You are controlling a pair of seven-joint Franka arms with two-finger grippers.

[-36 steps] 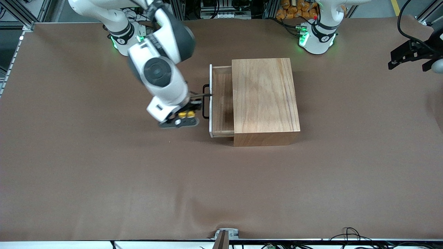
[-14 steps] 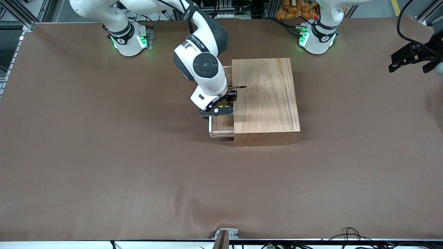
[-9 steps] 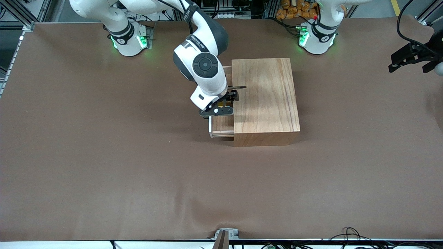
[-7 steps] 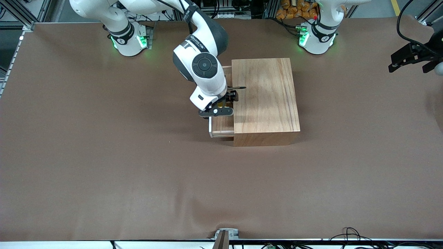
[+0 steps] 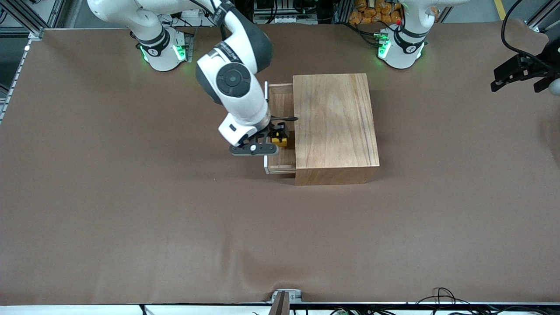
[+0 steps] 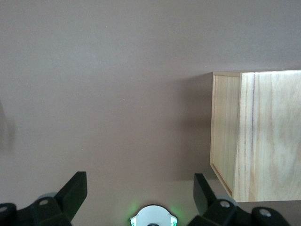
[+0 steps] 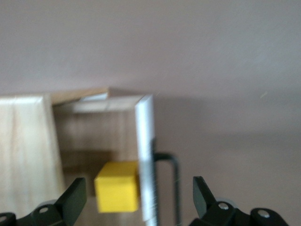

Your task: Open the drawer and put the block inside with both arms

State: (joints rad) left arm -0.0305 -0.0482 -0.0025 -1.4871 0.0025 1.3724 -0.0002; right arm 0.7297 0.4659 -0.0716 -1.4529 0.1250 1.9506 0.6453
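Observation:
The drawer [image 5: 280, 109] stands pulled out of the light wooden box [image 5: 334, 127] toward the right arm's end of the table. The yellow block [image 5: 279, 141] lies in the drawer, against its white front edge. My right gripper [image 5: 270, 135] is open and empty, just above the drawer's front edge. In the right wrist view the block [image 7: 116, 187], the white front edge [image 7: 146, 155] and the black handle [image 7: 172, 183] lie between the spread fingers [image 7: 75, 200], and nothing touches them. My left gripper [image 5: 518, 74] is open and waits at the left arm's end of the table.
The left wrist view shows the wooden box [image 6: 263, 136], brown table cover [image 6: 103, 94] and a green-lit arm base [image 6: 153, 217] between the open fingers. The two arm bases [image 5: 159, 48] [image 5: 400, 46] stand along the table's top edge in the front view.
My right gripper held the block over the drawer, then opened. It has drawn back toward the right arm's end, and the block now lies in the drawer. The left arm has not moved.

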